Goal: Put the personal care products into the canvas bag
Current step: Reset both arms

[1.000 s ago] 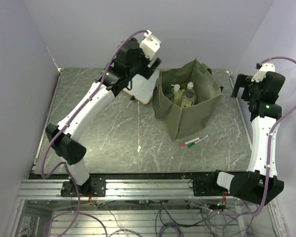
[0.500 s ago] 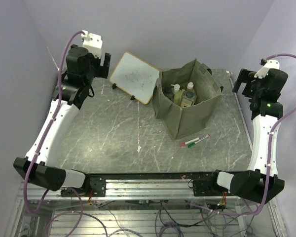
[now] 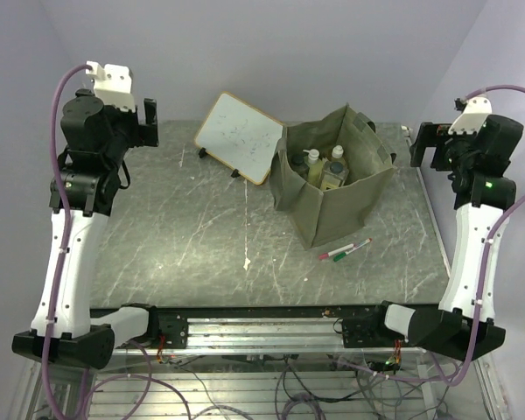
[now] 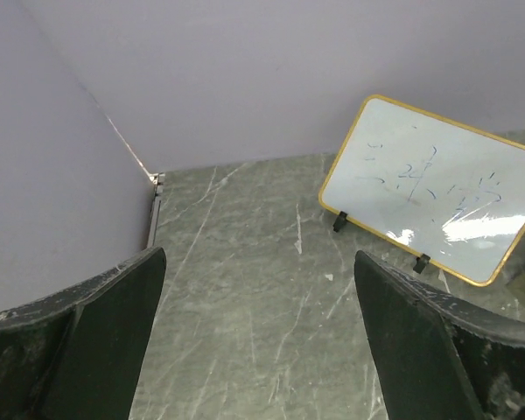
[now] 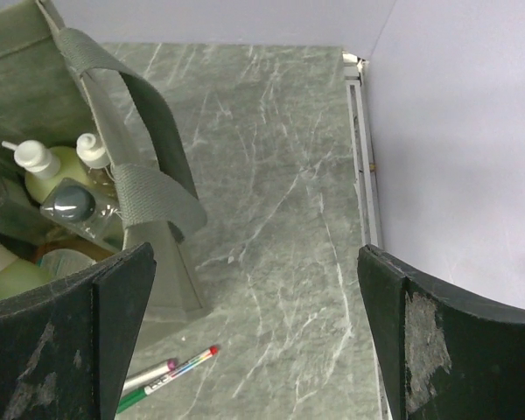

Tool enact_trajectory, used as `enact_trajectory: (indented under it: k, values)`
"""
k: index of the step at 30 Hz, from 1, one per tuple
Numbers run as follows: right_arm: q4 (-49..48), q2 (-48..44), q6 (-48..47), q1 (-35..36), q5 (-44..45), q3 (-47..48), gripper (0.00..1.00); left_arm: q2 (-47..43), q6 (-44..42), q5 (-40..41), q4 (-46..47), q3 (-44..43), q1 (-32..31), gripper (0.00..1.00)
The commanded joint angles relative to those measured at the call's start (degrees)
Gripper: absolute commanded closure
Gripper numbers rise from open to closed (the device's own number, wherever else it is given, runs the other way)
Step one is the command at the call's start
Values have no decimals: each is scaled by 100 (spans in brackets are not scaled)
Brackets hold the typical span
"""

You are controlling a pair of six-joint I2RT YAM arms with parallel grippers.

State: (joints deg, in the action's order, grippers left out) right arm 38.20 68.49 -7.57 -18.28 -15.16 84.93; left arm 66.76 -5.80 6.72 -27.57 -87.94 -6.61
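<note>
Across grey-green marbled tabletop [image 3: 184, 236], looking for loose bottles and finding none lying in the open. Seeing the personal care products [image 3: 322, 166], pale-green and yellow-green pump bottles with clear containers among them, already standing inside the boxy olive-green canvas bag [image 3: 332, 219], which is sitting toward the tabletop's far right corner.

Noting the change: having swung the left gripper [image 3: 149, 122] away from above the wood-framed whiteboard [image 3: 241, 136] and the bag, now parking it high over the far left corner, jaws gaping wide and gripping nothing. Keeping the right gripper [image 3: 427, 144] raised by the right edge, drawn back only slightly, jaws likewise spread and empty.

Leaving the red and green marker pens [image 3: 346, 252] lying on the tabletop just in front of the bag, rightly untouched.

Reading all this as retreating to rest after finishing the packing, not reaching for more. Not managing to count every item inside the bag from above, so not ruling out one piece hiding from view.
</note>
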Motion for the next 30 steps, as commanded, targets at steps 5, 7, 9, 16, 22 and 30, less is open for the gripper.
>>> enact_trajectory:
  k: [5,7,9,16,22,30]
  values:
    - [497,-506,-274,-35,-46,23,0,-520,226,-308,-920,-63,-16,0]
    - [379,-863,-267,-35,-15,-89,0,-907,230,-235,-726,289,-16,1]
    - [272,-1201,-238,-35,10,-146,0,-1200,208,-170,-633,595,-16,0]
    - [-63,-2012,-389,-35,-96,-842,0,-1466,168,-1008,-251,1285,87,0]
    - [-427,-2324,-333,-35,257,-1499,0,-1319,96,-994,276,1520,132,0]
    - [-297,-2241,36,-34,749,-1485,0,-1608,-122,-572,-250,1449,196,1]
